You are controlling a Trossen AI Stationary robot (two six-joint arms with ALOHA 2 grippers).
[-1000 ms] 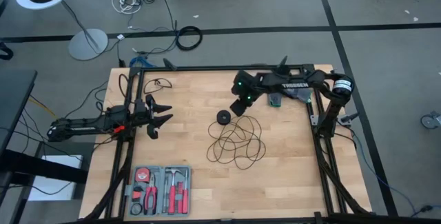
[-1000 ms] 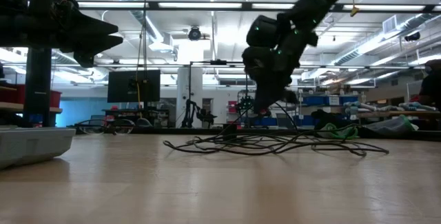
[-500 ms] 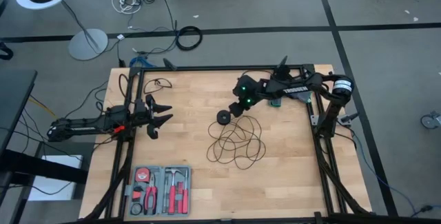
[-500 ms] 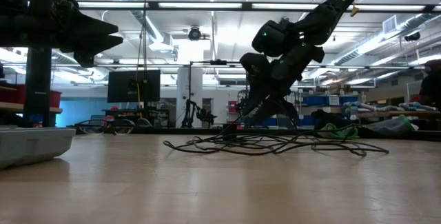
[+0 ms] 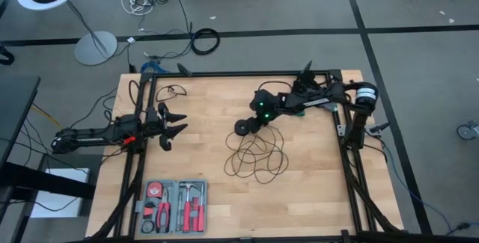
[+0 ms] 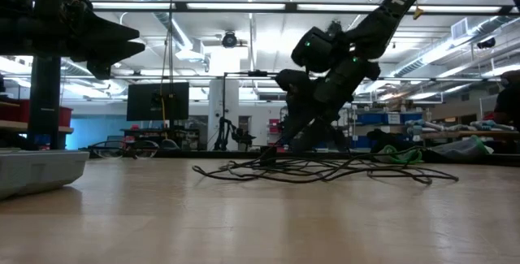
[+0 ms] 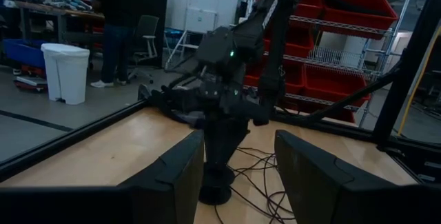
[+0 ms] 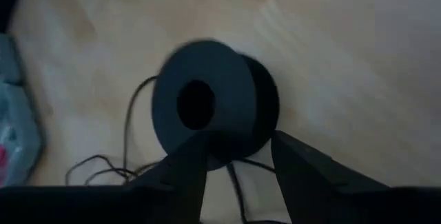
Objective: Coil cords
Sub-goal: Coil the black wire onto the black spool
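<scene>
The cord (image 5: 257, 153), thin and black, lies in loose overlapping loops near the middle of the table (image 5: 314, 198). Beyond the loops, its round black puck (image 5: 242, 127) sits between the parted fingers of the right gripper (image 5: 249, 123). Well apart, the left gripper (image 5: 177, 125) hangs with jaws apart, empty.

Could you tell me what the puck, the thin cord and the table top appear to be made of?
Puck: probably matte black plastic or rubber; it is evenly dark with no glint and a central hole. Cord: likely a plastic-sheathed wire; it is very thin, black and lies in limp loops. Table top: pale wood, seemingly butcher block; plank strips and grain show, and the finish is smooth.
</scene>
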